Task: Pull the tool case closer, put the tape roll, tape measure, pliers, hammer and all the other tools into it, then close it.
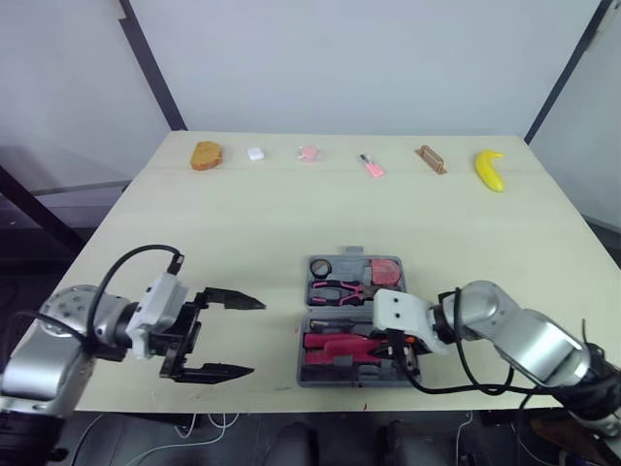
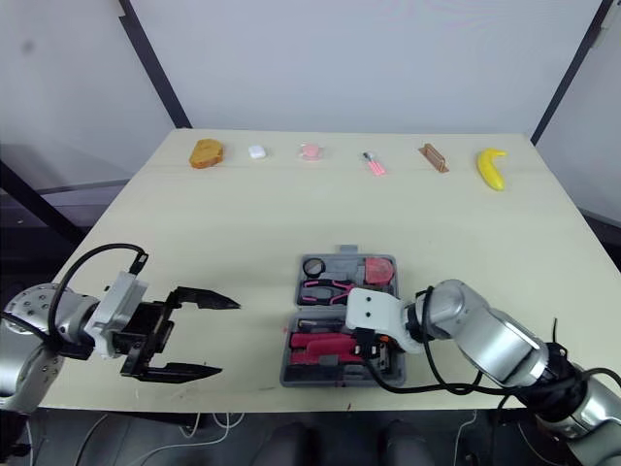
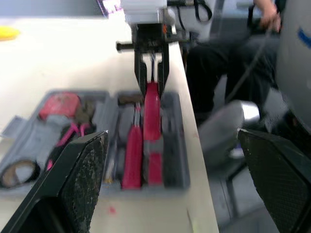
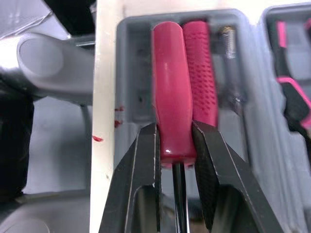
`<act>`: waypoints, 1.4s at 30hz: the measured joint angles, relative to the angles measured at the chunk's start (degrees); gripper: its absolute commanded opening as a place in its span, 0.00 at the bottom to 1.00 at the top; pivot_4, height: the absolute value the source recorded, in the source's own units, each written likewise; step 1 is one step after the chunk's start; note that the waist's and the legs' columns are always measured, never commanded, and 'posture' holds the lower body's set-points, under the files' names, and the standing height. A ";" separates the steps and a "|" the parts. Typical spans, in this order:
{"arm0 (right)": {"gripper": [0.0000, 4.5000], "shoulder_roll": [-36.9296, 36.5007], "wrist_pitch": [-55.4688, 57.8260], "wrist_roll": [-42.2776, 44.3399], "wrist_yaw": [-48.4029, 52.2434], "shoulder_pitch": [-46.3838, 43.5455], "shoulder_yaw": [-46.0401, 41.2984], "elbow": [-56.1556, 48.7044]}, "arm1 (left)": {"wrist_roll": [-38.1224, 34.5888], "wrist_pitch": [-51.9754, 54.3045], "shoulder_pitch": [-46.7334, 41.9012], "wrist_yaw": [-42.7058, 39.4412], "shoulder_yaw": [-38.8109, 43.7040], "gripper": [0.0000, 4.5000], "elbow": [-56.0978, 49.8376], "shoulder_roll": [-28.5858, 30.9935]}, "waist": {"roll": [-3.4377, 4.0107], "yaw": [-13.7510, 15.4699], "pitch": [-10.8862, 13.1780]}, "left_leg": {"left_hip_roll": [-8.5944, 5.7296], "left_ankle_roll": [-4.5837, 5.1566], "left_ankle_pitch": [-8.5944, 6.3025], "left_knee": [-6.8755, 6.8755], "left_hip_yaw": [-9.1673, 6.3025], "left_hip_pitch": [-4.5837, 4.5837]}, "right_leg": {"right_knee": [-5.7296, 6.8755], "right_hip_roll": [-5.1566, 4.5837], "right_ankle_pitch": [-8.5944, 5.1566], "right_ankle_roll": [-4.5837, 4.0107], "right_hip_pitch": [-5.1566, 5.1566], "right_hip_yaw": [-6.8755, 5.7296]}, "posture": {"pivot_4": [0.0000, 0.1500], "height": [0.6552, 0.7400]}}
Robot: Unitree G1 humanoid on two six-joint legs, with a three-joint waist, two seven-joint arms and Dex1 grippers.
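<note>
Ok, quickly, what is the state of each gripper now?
Left gripper: open, holding nothing.
Right gripper: closed on the red screwdriver, inside the tool case.

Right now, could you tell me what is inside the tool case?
The tool case holds tape roll, pink pliers, tape measure, red-handled tools. The right gripper clamps one and hides that corner.

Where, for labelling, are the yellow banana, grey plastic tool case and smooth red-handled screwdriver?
Yellow banana (image 1: 490, 170): left eye view, mid-curve.
Grey plastic tool case (image 4: 133, 73): right wrist view, bare grey tray.
Smooth red-handled screwdriver (image 4: 170, 97): right wrist view, handle middle.
</note>
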 measured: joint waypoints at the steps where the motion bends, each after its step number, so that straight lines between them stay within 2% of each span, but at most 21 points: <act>1: 0.09 0.38 0.89 -0.06 -0.11 -0.42 0.67 0.00 | 0.00 -1.29 0.08 -0.01 -0.56 1.00 0.61 0.44 | 0.01 0.07 0.00 | 0.00 0.00 0.00 0.00 0.01 0.00 | 0.00 -0.02 0.00 0.00 0.00 0.00 | 1.00 1.00; 5: 0.09 0.40 3.78 -0.99 -0.92 -0.77 3.73 -0.07 | -0.17 -8.22 0.82 -0.05 -4.49 1.00 3.60 3.81 | -0.01 -0.02 0.01 | 0.00 0.00 0.00 0.00 0.04 -0.02 | -0.01 -0.03 0.00 0.00 -0.01 0.00 | 1.00 1.00; 8: 0.09 0.85 4.59 -1.72 -2.16 -0.83 5.00 -0.12 | -0.65 -10.32 1.09 -0.07 -5.14 1.00 4.09 4.20 | -0.01 -0.08 0.01 | 0.00 0.00 0.00 0.00 0.06 -0.02 | 0.02 -0.01 -0.01 -0.01 -0.01 -0.02 | 1.00 1.00; 20: 0.09 5.88 6.22 -4.04 -5.89 -1.77 10.74 1.00 | -2.48 -13.52 0.65 -0.13 -7.39 1.00 4.78 6.28 | -0.01 -0.13 0.01 | 0.01 0.00 0.00 0.00 0.04 -0.01 | 0.04 0.02 -0.02 -0.03 -0.02 -0.05 | 1.00 1.00; 25: 0.09 10.66 6.81 -5.18 -8.24 -3.02 13.34 3.53 | -2.59 -15.76 1.76 -0.14 -8.05 1.00 6.35 7.51 | -0.01 -0.24 0.01 | 0.03 0.00 0.00 -0.01 0.04 -0.01 | 0.05 0.04 -0.04 -0.06 -0.02 -0.06 | 1.00 1.00; 33: 0.09 12.29 6.83 -5.49 -9.07 -3.57 14.03 5.24 | -3.04 -17.12 2.85 -0.17 -8.73 1.00 6.52 7.54 | -0.08 -0.35 -0.03 | 0.07 0.00 0.00 -0.01 0.01 0.04 | 0.11 0.08 -0.07 -0.13 -0.02 -0.09 | 1.00 1.00; 35: 0.32 12.09 6.63 -5.49 -9.04 -3.57 14.10 5.17 | -3.08 -17.28 2.95 -0.18 -8.80 1.00 6.70 7.54 | -0.08 -0.34 -0.03 | 0.07 0.00 0.00 -0.01 0.01 0.04 | 0.11 0.08 -0.07 -0.13 -0.02 -0.10 | 1.00 1.00; 37: 0.46 11.85 6.49 -5.67 -9.19 -3.57 14.24 4.97 | -3.07 -17.64 2.95 -0.18 -8.81 1.00 7.11 7.53 | -0.08 -0.29 -0.03 | 0.07 0.00 0.00 -0.01 0.02 0.04 | 0.10 0.07 -0.08 -0.13 -0.02 -0.10 | 1.00 1.00; 38: 0.59 11.69 6.45 -5.83 -9.32 -3.57 14.00 4.96 | -3.07 -17.88 2.96 -0.18 -8.82 1.00 7.30 7.52 | -0.08 -0.25 -0.03 | 0.07 0.00 0.00 -0.01 0.03 0.04 | 0.10 0.06 -0.08 -0.13 -0.02 -0.09 | 1.00 1.00; 39: 0.67 11.53 6.45 -5.87 -9.38 -3.58 13.56 4.93 | -3.07 -17.98 2.97 -0.18 -8.83 1.00 7.53 7.50 | -0.08 -0.24 -0.03 | 0.07 0.00 0.00 -0.01 0.04 0.03 | 0.09 0.06 -0.07 -0.13 -0.01 -0.10 | 1.00 1.00; 42: 0.67 10.64 6.51 -5.31 -8.88 -3.36 12.81 4.61 | -3.06 -18.20 3.08 -0.19 -8.89 1.00 8.04 7.39 | -0.08 -0.21 -0.03 | 0.06 0.00 0.00 -0.01 0.03 0.02 | 0.08 0.05 -0.07 -0.13 -0.02 -0.10 | 1.00 1.00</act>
